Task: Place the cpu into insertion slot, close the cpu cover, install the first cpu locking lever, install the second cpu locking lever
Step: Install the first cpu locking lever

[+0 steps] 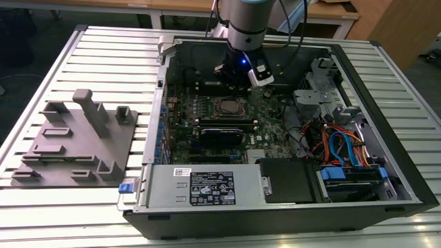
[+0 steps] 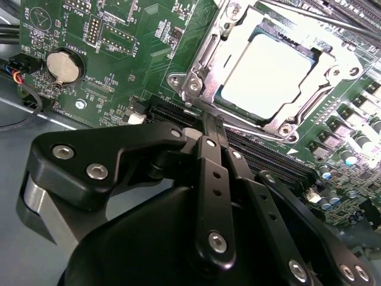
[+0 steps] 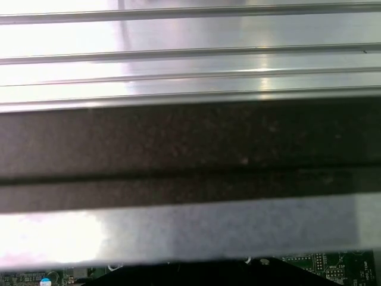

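exterior view shows an open computer case (image 1: 386,170) lying on its side, with the green motherboard (image 1: 265,132) filling its floor, a labelled power supply (image 1: 206,188) along the near edge, and a drive bay (image 1: 351,181) with blue and orange cables (image 1: 344,144) toward the exterior view's right. the insertion slot (image 1: 213,106) sits near the middle of the board. in the second wrist view the cpu (image 2: 268,74) lies flat in that slot, its pale top showing through the window of the cpu cover (image 2: 199,65), which lies down around it; whether the levers are latched i cannot tell. a coin battery (image 2: 62,65) sits well apart on the board, and long memory slots (image 2: 274,164) run just beside the socket. the case rests on a ribbed metal tabletop (image 1: 103,46), with a grey fixture tray (image 1: 76,150) on the exterior view's left and wooden desks (image 1: 331,15) behind. the arm (image 1: 245,31) reaches straight down into the case, and the tool (image 2: 209,122) hangs near the cover's edge, its black fingers (image 2: 203,155) drawn narrow together, gripping nothing.
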`<state>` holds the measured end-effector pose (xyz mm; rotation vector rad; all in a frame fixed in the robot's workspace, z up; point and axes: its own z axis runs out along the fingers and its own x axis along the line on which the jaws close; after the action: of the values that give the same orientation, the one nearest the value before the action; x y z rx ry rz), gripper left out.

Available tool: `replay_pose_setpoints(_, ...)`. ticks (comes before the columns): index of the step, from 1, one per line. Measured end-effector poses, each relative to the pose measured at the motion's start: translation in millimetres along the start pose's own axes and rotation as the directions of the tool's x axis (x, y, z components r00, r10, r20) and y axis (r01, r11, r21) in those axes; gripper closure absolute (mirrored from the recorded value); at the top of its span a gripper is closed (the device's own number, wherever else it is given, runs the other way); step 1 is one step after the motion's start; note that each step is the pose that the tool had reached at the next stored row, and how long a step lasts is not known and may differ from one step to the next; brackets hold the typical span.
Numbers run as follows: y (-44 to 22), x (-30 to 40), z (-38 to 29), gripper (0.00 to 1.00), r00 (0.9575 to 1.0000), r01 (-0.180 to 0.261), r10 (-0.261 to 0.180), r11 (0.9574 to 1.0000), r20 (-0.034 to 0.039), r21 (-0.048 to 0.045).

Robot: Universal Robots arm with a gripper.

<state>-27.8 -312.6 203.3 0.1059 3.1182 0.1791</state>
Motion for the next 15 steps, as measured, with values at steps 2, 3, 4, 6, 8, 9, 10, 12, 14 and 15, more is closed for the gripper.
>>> replay_pose_setpoints(2,0.0,-0.1,0.2,0.9,1.0,0.0,0.0,1.0,0.0001,0.001)
replay_pose_setpoints(3,0.0,-0.2,0.5,0.9,1.0,0.0,0.0,1.0,0.0002,0.0028)
replay_pose_setpoints(4,-0.1,-0.3,0.9,0.9,1.0,0.0,0.0,1.0,0.0003,0.0054)
replay_pose_setpoints(6,-0.1,-0.5,1.6,0.9,1.0,0.0,0.0,1.0,-0.0002,0.0092)
replay_pose_setpoints(8,-0.2,-0.7,2.2,0.9,1.0,0.0,0.0,0.9999,-0.0006,0.0115)
replay_pose_setpoints(9,-0.3,-0.8,2.6,0.9,1.0,0.0,0.0,0.9999,-0.0007,0.0134)
replay_pose_setpoints(10,-0.3,-0.8,3.0,0.9,1.0,0.0,0.0,0.9999,-0.0007,0.0153)
replay_pose_setpoints(12,-0.4,-0.8,4.2,0.9,1.0,0.0,0.0,0.9998,-0.0004,0.0197)
replay_pose_setpoints(14,-0.7,-0.8,5.1,0.9,1.0,0.0,0.0,0.9997,-0.0005,0.0261)
replay_pose_setpoints(15,-0.8,-0.8,5.6,0.9,1.0,0.0,0.0,0.9996,-0.0005,0.0292)
